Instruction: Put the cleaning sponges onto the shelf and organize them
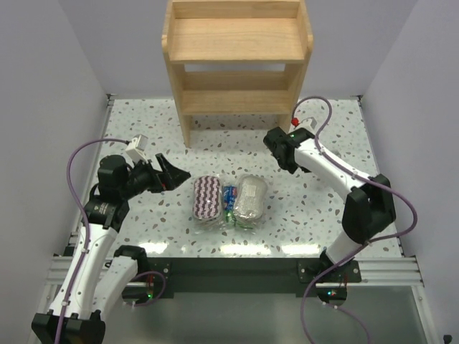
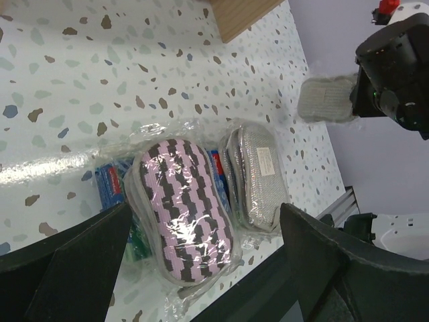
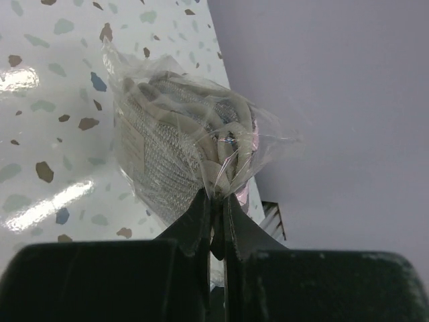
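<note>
Well in front of the shelf (image 1: 237, 39), the purple zigzag pad (image 1: 206, 198), blue packs (image 1: 229, 197) and grey-faced pad (image 1: 251, 197) are lying in a row, touching. Equally far out, toward the shelf's left side, the left gripper (image 1: 174, 174) is hovering, fingers spread wide and holding nothing. Off the shelf's right front corner, the right gripper (image 3: 216, 221) is pinching another wrapped sponge (image 3: 175, 137) by its loose film only. That film could slip or tear, dropping the sponge short of the shelf.

Wooden shelf (image 1: 237, 36) at back, purple zigzag sponge (image 1: 207, 198), blue packs (image 1: 229, 195), grey pad (image 1: 251, 198) touching, another pad (image 3: 181, 147) gripped by wrap
</note>
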Tool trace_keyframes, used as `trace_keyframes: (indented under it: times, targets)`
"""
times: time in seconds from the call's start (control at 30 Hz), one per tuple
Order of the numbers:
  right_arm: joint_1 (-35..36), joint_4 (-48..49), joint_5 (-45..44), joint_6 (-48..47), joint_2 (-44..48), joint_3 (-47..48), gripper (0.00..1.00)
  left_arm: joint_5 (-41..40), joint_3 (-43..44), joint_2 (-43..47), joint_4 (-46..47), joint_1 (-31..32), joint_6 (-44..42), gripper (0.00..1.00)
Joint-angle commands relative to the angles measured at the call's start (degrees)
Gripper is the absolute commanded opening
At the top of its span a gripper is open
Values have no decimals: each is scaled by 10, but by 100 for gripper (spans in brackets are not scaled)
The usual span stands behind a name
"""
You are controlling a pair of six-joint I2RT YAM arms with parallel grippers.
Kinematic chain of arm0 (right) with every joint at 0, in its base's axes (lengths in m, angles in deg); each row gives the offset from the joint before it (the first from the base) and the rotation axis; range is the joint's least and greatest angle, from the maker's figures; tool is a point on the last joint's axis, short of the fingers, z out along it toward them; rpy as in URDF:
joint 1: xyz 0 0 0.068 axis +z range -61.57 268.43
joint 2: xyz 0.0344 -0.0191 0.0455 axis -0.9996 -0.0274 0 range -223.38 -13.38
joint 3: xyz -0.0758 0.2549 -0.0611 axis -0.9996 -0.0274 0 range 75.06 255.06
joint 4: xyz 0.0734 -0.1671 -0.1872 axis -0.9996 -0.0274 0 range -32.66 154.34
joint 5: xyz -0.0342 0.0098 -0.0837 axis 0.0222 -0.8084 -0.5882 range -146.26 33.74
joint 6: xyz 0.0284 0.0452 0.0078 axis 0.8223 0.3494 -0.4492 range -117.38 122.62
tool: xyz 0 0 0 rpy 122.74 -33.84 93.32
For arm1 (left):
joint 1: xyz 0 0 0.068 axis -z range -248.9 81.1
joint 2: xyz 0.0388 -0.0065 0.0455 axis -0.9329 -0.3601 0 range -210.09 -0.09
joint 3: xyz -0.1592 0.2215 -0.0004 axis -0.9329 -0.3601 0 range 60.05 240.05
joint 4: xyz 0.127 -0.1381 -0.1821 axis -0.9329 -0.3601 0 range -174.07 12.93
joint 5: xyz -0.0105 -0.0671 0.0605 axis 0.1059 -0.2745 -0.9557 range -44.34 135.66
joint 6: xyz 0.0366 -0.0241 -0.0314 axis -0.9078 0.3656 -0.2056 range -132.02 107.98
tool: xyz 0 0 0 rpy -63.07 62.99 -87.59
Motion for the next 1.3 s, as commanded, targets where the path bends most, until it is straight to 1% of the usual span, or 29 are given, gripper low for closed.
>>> trace_keyframes:
  times: [0.0, 0.07, 0.13, 0.2, 0.4, 0.47, 0.5, 0.57, 0.6, 0.67, 0.73, 0.87, 0.93, 0.97, 1.0, 1.07, 1.1, 1.17, 1.2, 1.27]
  targets:
    - [12, -31, -83, -15, -23, 46, 0, 0, 17, 13, -17, 4, -17, 97]
    - [28, -13, -82, -46, -49, 46, 5, 2, 14, 13, -16, 3, -17, 97]
    - [48, -1, -77, -59, -69, 46, 8, 3, 7, 13, -12, 3, -16, 97]
    - [67, 9, -66, -82, -93, 44, 8, 7, 3, 14, -9, 4, -16, 97]
    - [97, 21, -63, -82, -139, 37, 8, 3, -4, 25, -15, 3, -19, 98]
    - [107, 33, -53, -89, -141, 33, 12, 1, -6, 30, -17, 3, -21, 98]
    - [115, 35, -45, -90, -140, 32, 16, 1, -6, 29, -18, 3, -21, 97]
    - [125, 53, -16, -101, -133, 26, 19, -2, -6, 30, -21, 3, -24, 98]
    - [136, 59, -8, -103, -126, 22, 23, -1, -6, 30, -22, 3, -24, 98]
    - [144, 72, 31, -106, -118, 15, 26, -3, -6, 29, -22, 3, -24, 98]
    - [161, 76, 43, -99, -111, 9, 31, -5, -6, 29, -24, 3, -26, 98]
    - [175, 99, 115, -92, -85, -14, 39, -5, -7, 29, -25, 3, -27, 98]
    - [178, 115, 172, -88, -66, -27, 48, -7, -5, 29, -29, 3, -29, 98]
    - [178, 122, 192, -87, -38, -39, 52, -9, -4, 30, -31, 4, -30, 98]
    - [180, 124, 218, -83, -26, -44, 60, -10, -4, 32, -32, 3, -30, 98]
    - [180, 118, 225, -61, 14, -49, 70, -12, -1, 32, -35, 3, -31, 98]
    - [180, 111, 226, -52, 28, -47, 80, -13, -1, 30, -34, 3, -32, 98]
    - [180, 99, 225, -30, 57, -42, 86, -11, 0, 27, -32, 3, -31, 98]
    - [179, 97, 227, -24, 87, -40, 90, -10, 2, 23, -32, 3, -31, 98]
    - [179, 98, 247, -1, 121, -42, 93, -9, 6, 21, -31, 3, -31, 98]
